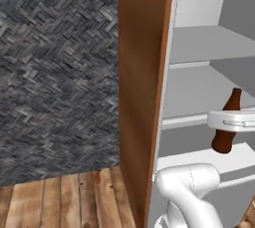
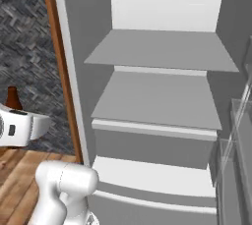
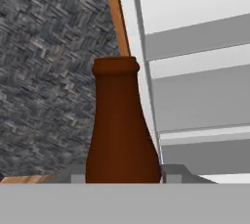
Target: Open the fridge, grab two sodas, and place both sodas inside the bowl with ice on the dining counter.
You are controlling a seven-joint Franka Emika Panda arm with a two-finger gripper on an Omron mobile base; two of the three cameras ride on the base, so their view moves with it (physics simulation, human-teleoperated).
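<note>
One soda, brown bottle (image 3: 122, 125), clamped in closed pincer (image 3: 122, 179), mid-right of left base frame, clear of shelves. Fridge (image 2: 152, 96) open, shelves bare. Judged about halfway at best: bottle not yet carried to bowl; second soda and both placements left.

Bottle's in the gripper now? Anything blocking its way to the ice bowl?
The gripper is shut on the dark-brown bottle, held in front of the open fridge. Neither the bowl nor the dining counter is in frame, so the path there can't be judged.
</note>
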